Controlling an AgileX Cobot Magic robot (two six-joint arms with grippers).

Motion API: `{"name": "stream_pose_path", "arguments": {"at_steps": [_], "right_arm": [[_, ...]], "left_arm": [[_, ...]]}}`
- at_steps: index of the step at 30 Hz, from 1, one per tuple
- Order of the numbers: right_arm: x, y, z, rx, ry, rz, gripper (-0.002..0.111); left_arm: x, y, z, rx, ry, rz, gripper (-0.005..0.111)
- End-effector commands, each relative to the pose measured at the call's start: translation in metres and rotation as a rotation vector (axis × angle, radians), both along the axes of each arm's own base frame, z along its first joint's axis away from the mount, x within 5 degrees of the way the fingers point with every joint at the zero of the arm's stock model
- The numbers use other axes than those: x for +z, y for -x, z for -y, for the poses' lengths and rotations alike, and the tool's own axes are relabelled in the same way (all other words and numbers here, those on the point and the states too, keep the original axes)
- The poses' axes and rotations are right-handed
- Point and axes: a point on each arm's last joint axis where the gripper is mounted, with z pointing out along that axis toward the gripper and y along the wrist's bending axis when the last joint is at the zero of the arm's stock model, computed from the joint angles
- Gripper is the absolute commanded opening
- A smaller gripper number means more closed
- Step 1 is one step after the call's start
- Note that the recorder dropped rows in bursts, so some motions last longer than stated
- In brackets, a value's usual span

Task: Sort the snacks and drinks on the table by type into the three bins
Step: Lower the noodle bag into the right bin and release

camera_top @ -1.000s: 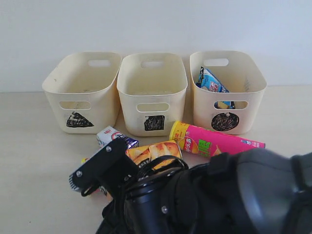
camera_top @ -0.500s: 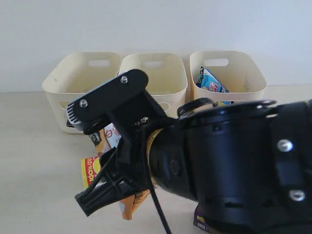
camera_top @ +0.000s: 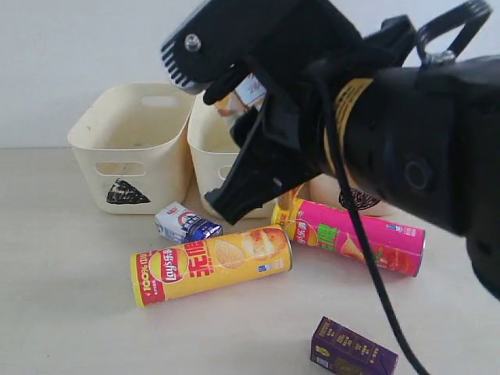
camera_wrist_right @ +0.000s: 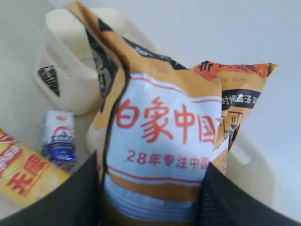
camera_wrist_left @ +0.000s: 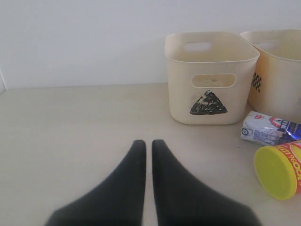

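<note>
Right gripper [camera_wrist_right: 155, 200] clamping orange snack bag [camera_wrist_right: 164, 136] (held aloft), left gripper [camera_wrist_left: 148, 144] narrow, empty.

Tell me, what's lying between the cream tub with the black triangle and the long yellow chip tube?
A small white-blue drink carton lies between the cream plastic triangle tub and the yellow chip tube, seen in the exterior view.

The right arm [camera_top: 406, 148] fills the upper right of the exterior view, raised, with its black wrist reaching toward the upper centre. Its right pincer [camera_wrist_right: 155, 200] is clamped on an orange-brown snack bag [camera_wrist_right: 164, 136]. The left pincer [camera_wrist_left: 148, 143] holds nothing, its fingers drawn together with only a thin slit between them.
</note>
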Motion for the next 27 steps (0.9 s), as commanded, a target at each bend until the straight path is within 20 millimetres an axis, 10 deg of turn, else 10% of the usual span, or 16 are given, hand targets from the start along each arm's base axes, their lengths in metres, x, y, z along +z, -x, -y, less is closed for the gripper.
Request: {"name": "stream_pose_path", "arguments": {"at_steps": [1,9,15,27], "right_arm": [[0.012,-0.025,0.018,-0.056,0.046,0.136,0.000],[0.008,-0.093,0.068,0.049,-0.003,0.093,0.000],[-0.035,-0.159,0.117,-0.092,0.063,-0.032,0.000],[-0.067,-0.237,0.103,-0.084,0.069,-0.086,0.000]], "left_arm": [[-0.001,0.000,0.000,0.000,0.014,0.004,0.004],[-0.001,0.000,0.000,0.000,0.014,0.004,0.004],[-0.001,0.000,0.000,0.000,0.014,0.004,0.004],[-0.001,0.000,0.000,0.000,0.014,0.004,0.004]]}}
